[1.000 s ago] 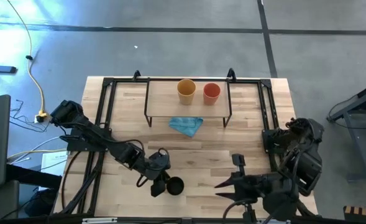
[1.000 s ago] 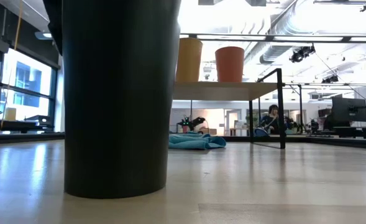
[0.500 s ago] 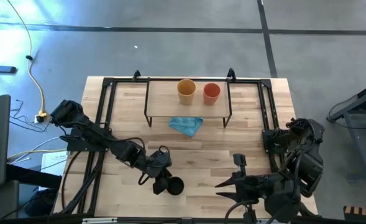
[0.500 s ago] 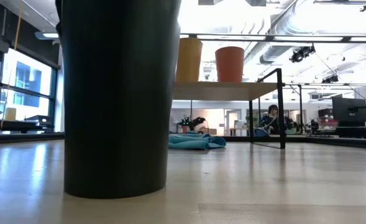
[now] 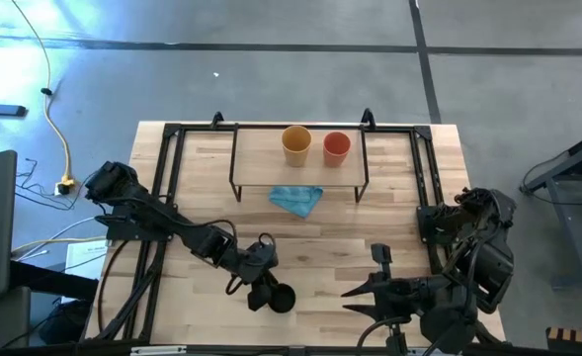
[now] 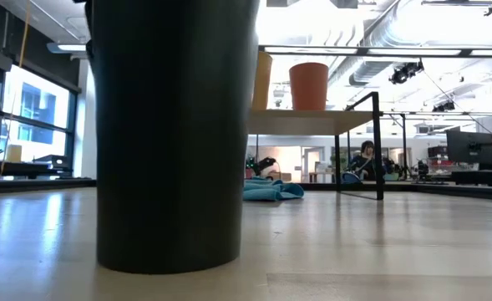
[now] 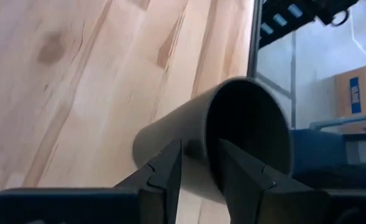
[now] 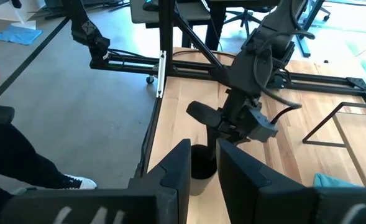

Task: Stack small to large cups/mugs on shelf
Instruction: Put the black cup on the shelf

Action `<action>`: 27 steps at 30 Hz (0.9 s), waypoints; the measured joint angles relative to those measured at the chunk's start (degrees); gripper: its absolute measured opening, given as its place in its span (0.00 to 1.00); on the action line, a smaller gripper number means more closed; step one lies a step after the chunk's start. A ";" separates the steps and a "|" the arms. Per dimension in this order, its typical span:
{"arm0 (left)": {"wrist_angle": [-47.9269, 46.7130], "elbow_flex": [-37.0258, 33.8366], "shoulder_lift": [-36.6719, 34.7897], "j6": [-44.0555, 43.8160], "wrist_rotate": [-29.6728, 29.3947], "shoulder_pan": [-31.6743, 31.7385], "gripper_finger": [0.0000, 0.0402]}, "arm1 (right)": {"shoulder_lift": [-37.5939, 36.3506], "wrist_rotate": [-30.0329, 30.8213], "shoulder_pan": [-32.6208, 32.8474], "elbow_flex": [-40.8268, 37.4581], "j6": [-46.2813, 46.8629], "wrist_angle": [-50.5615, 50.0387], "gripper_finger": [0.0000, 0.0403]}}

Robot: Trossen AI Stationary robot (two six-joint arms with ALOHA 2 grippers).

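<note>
**Black cup at the table's near edge**

At six o'clock on the table (image 5: pixel 389 213), the left gripper (image 5: pixel 267 293) is partly open around the black cup's (image 5: pixel 282 297) rim. Blue cloth (image 5: pixel 296 200) is lying before the shelf (image 5: pixel 261 158), which is carrying the yellow-orange cup (image 5: pixel 295 144) and red-orange cup (image 5: pixel 336 147). The right gripper (image 5: pixel 355 293) is waiting at five o'clock, fingers slightly parted.

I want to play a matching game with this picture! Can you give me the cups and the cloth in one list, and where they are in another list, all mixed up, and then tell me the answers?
Things:
1. black cup
2. yellow-orange cup
3. red-orange cup
4. blue cloth

Places:
A. on the table, just in front of the shelf
B. on the shelf, nearer the robot's right side
C. on the table at the near edge, by the left gripper
D. on the shelf, near its middle

Pairs: 1-C, 2-D, 3-B, 4-A
</note>
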 joint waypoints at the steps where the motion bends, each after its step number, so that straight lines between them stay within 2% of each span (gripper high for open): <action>1: -0.14 0.00 0.04 0.02 0.10 0.00 0.23 | 0.00 0.01 0.00 0.00 0.00 0.00 0.17; 10: -0.19 0.04 0.59 0.17 -0.01 -0.02 0.22 | 0.00 0.02 0.00 0.00 0.15 -0.25 0.17; 13: -0.24 0.04 0.59 0.21 -0.85 -0.02 0.18 | 0.00 0.06 0.00 0.00 0.15 -0.41 0.17; 18: -0.88 0.00 0.74 1.11 -1.25 -0.02 0.03 | 0.00 0.48 0.00 0.00 0.09 -0.42 0.17; 27: -1.64 0.00 0.74 1.58 -3.20 -0.02 0.01 | 0.00 0.50 0.00 0.00 1.17 -1.63 0.17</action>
